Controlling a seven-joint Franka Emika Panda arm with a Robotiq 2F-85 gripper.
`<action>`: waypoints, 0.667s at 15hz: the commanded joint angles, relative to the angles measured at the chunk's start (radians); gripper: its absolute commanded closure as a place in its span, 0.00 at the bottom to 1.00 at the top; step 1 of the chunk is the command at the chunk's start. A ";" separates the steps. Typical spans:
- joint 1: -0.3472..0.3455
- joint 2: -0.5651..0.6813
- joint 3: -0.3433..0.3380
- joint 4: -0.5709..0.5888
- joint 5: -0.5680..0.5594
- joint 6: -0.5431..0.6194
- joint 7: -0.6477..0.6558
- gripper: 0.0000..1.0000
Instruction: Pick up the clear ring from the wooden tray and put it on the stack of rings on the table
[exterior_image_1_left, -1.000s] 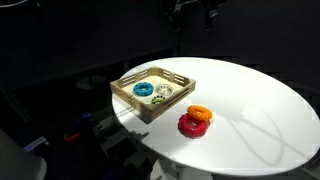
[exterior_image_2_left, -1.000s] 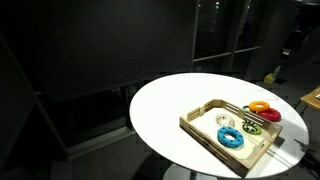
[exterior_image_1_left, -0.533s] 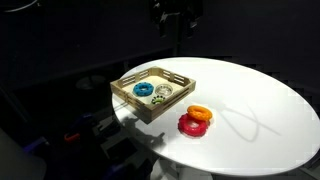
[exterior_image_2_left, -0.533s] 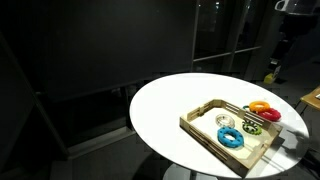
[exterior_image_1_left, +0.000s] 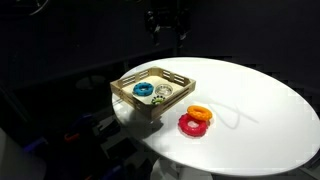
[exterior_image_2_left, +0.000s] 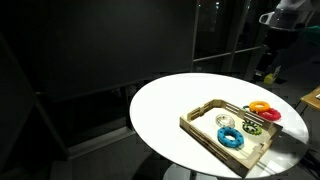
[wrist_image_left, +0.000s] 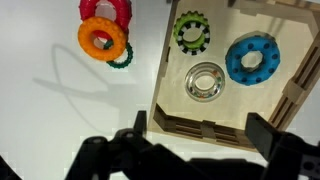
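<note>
The fingers (wrist_image_left: 265, 140) are spread wide with nothing between them. They show as two dark, blocky shapes at the bottom of the wrist view, and the gripper (wrist_image_left: 198, 122) hangs above the near edge of the tray.

The clear ring (wrist_image_left: 205, 82) lies flat on the tray floor, close to the middle. It is a smooth, glassy donut that looks whitish against the wood. Two more rings lie in the tray with it, so three in all. A blue ring (wrist_image_left: 253, 60) with a lumpy, cog-like outline sits just beside it. A green ring (wrist_image_left: 192, 33) with black teeth around its rim sits a little further off, apart from both.

The tray (wrist_image_left: 160, 70) is one shallow rectangle of pale wood with slatted sides. In an exterior view it stands near the table's edge (exterior_image_1_left: 128, 98).

The stack (wrist_image_left: 103, 38) stands outside the tray, near its side, on the table (wrist_image_left: 60, 110). It has a smooth orange donut on top and a red ring under it, and a thin dark-green ring shows at the orange one's edge. In an exterior view the orange ring (exterior_image_1_left: 199, 113) sits off-centre on the red.

The table is one round, white, glossy top. The arm (exterior_image_2_left: 278, 25) is high above its far side.
</note>
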 joint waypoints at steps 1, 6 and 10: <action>0.001 0.050 0.012 0.003 0.030 0.060 -0.034 0.00; -0.004 0.132 0.043 0.016 -0.027 0.071 0.036 0.00; -0.003 0.189 0.056 0.029 -0.089 0.072 0.081 0.00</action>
